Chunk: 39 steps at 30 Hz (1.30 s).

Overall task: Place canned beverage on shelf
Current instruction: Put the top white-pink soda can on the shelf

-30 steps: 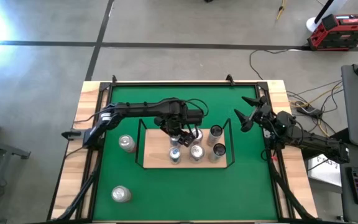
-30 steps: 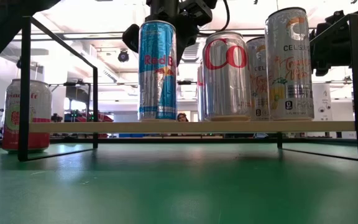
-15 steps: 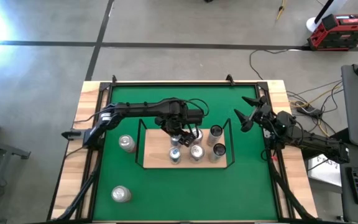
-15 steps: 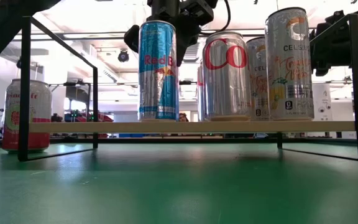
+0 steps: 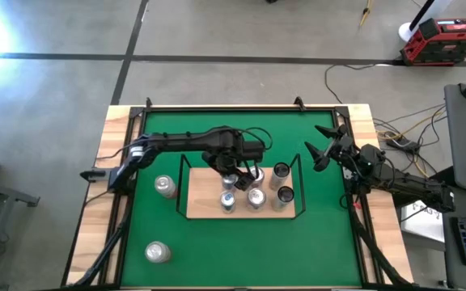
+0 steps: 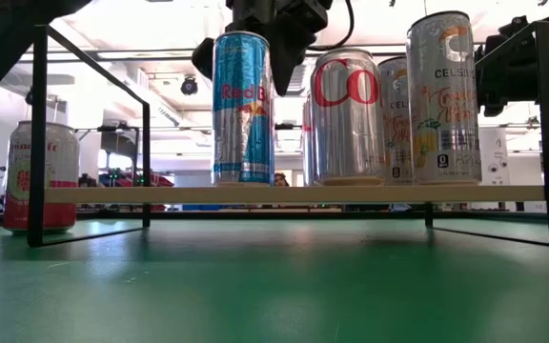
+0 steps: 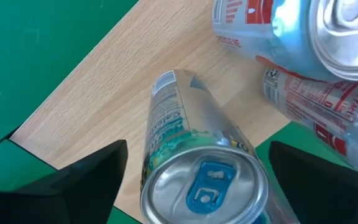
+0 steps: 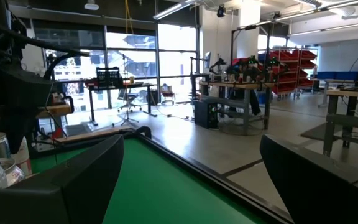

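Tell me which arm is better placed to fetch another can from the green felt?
Probably the left. The left gripper hangs open above the tall blue-and-silver can on the light-wood shelf, nearer the loose silver cans. The right gripper waits beyond the shelf's far side.

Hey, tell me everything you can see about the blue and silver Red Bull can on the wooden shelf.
The Red Bull can is a tall, slim can with a blue and silver body, red lettering and a plain metal lid with a blue pull tab. It stands upright on the shelf, at the left end of the row of cans as the low view shows it. The left gripper is directly above it, fingers open on either side of its top, not visibly touching it.
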Available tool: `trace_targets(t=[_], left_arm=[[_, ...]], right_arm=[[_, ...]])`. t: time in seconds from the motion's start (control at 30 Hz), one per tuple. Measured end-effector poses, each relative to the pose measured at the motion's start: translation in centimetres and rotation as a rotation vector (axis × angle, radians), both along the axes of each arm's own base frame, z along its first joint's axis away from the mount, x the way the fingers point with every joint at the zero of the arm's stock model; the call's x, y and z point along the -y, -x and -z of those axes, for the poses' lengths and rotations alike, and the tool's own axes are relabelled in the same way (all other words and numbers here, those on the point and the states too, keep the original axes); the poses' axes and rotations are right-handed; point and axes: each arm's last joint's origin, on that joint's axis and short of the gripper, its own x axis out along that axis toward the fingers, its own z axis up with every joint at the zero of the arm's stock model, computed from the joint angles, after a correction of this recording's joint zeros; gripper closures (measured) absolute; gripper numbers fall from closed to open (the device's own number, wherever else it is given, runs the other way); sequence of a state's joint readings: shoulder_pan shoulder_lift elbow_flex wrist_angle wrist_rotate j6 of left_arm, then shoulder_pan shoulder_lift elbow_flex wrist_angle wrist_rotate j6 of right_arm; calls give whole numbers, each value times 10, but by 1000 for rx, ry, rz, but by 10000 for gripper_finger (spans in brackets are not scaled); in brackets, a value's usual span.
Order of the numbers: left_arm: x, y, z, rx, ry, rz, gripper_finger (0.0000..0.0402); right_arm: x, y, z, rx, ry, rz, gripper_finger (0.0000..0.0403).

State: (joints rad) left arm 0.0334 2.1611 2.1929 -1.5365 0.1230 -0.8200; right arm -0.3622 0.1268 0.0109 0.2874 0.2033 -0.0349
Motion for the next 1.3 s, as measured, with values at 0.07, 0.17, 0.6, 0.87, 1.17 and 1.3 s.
trace_targets(t=[0.07, 0.17, 0.6, 0.87, 1.17, 1.3], left_arm=[[0, 1, -2, 7, 0, 0, 17], [0, 1, -11, 34, -6, -1, 4], [-7, 22, -68, 189, -150, -34, 5], [-16, 46, -100, 267, -410, -173, 6], [-31, 66, -90, 216, -474, -478, 19], [-43, 90, -73, 116, -431, -577, 34]], right_arm=[[0, 0, 0, -1, 2, 1, 35], [0, 0, 0, 0, 0, 0, 35], [0, 0, 0, -1, 0, 0, 35], [0, 0, 0, 0, 1, 0, 35], [0, 0, 0, -1, 1, 1, 35], [0, 0, 0, -1, 1, 0, 35]])
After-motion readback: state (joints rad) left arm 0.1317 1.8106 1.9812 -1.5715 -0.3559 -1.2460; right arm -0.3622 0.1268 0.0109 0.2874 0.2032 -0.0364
